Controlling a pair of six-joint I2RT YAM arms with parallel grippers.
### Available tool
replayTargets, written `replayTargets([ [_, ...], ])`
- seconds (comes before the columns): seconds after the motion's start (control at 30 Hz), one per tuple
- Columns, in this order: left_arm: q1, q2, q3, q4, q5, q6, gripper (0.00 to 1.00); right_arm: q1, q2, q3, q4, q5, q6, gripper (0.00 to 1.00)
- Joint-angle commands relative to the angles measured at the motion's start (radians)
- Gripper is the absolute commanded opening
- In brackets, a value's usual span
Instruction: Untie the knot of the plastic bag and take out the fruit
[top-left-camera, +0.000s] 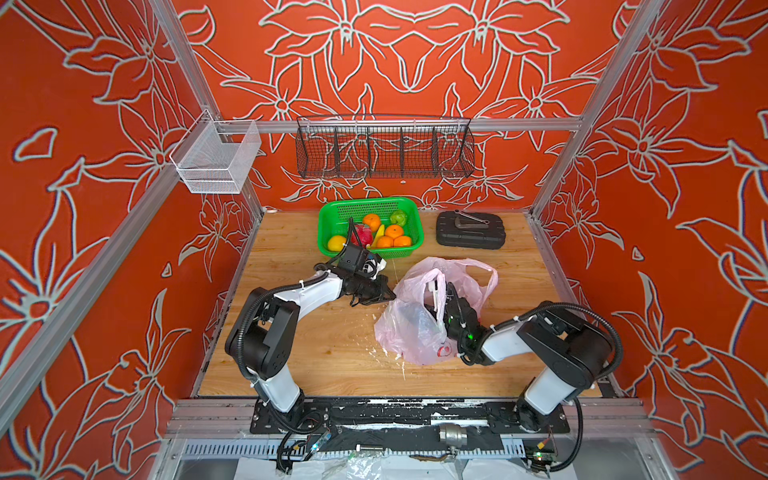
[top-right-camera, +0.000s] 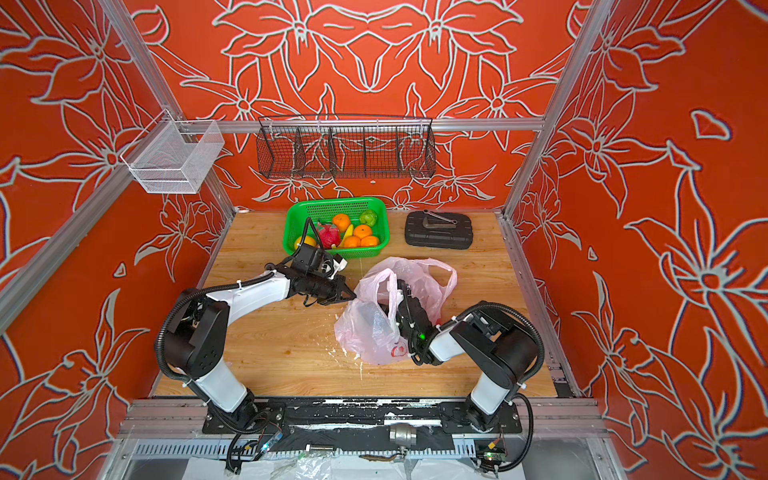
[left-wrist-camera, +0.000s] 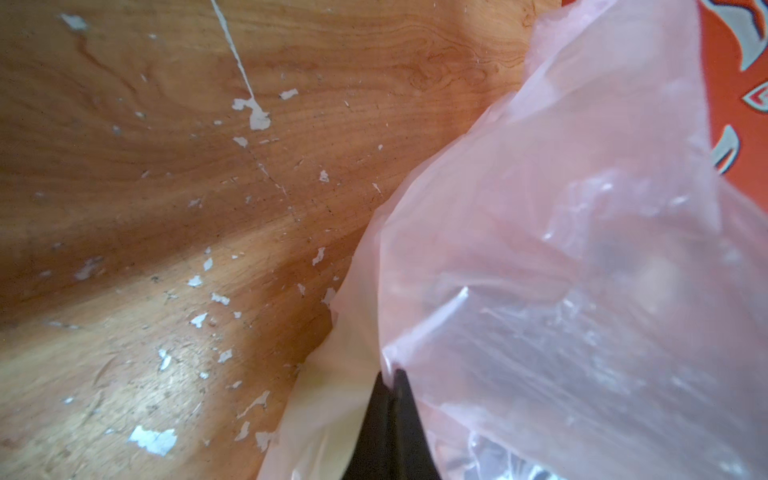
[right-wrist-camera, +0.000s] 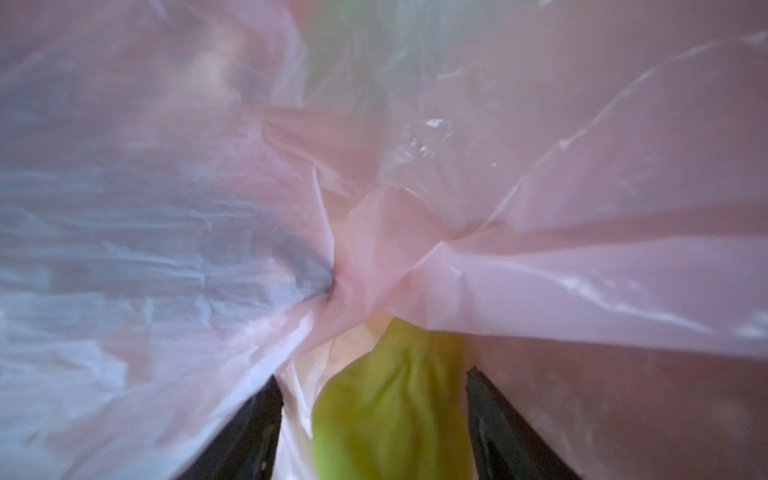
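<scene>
Table (top-left-camera: 316, 357) centre: my left gripper (top-left-camera: 392, 296), jaws closed, pinches the plastic bag (top-left-camera: 415, 336); my right gripper (right-wrist-camera: 372, 376) — inside it — gapes astride a green fruit (right-wrist-camera: 386, 424). Far-edge green basket (top-left-camera: 365, 203) holds oranges (top-left-camera: 394, 231), dragon fruit (top-left-camera: 362, 235).

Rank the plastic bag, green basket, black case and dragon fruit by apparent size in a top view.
Largest to smallest:
1. plastic bag
2. green basket
3. black case
4. dragon fruit
The bag lies nearer the camera.
</scene>
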Motion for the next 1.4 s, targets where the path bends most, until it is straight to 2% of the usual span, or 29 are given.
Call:
replayTargets([
  [0.0,-0.001,0.021,-0.002,-0.020,0.042,0.059,0.00,-0.019,-0.002,-0.014,0.057,0.020,0.035,0.71],
  [0.1,-0.001,0.023,-0.006,-0.022,0.028,0.065,0.00,-0.022,-0.001,-0.006,0.037,0.005,0.028,0.69],
  [0.23,-0.002,0.043,-0.013,0.057,0.042,0.015,0.00,-0.012,0.037,0.069,-0.067,-0.114,0.011,0.73],
  [0.37,-0.001,0.070,-0.002,0.090,0.005,-0.012,0.00,0.000,0.094,0.044,-0.008,-0.091,0.037,0.73],
  [0.43,-0.001,0.078,-0.005,0.107,-0.018,-0.032,0.00,0.000,0.102,0.062,-0.060,-0.083,0.022,0.74],
  [0.63,-0.001,0.091,-0.001,0.196,-0.057,-0.104,0.00,0.003,0.168,0.145,-0.092,-0.169,0.024,0.71],
  [0.77,-0.001,0.074,-0.003,0.245,-0.103,-0.125,0.00,0.001,0.161,0.135,-0.055,-0.182,0.016,0.80],
  [0.97,-0.006,0.078,0.028,0.314,-0.066,-0.168,0.00,0.006,0.177,0.216,-0.181,-0.225,-0.030,0.83],
  [1.03,-0.011,0.079,0.030,0.326,-0.055,-0.177,0.00,0.007,0.196,0.227,-0.196,-0.208,-0.016,0.79],
  [1.1,-0.012,0.076,0.032,0.304,-0.055,-0.167,0.00,0.007,0.217,0.208,-0.130,-0.177,0.011,0.73],
  [1.37,-0.006,0.033,0.004,0.197,-0.102,-0.093,0.00,-0.005,0.201,0.118,0.004,-0.079,0.071,0.42],
])
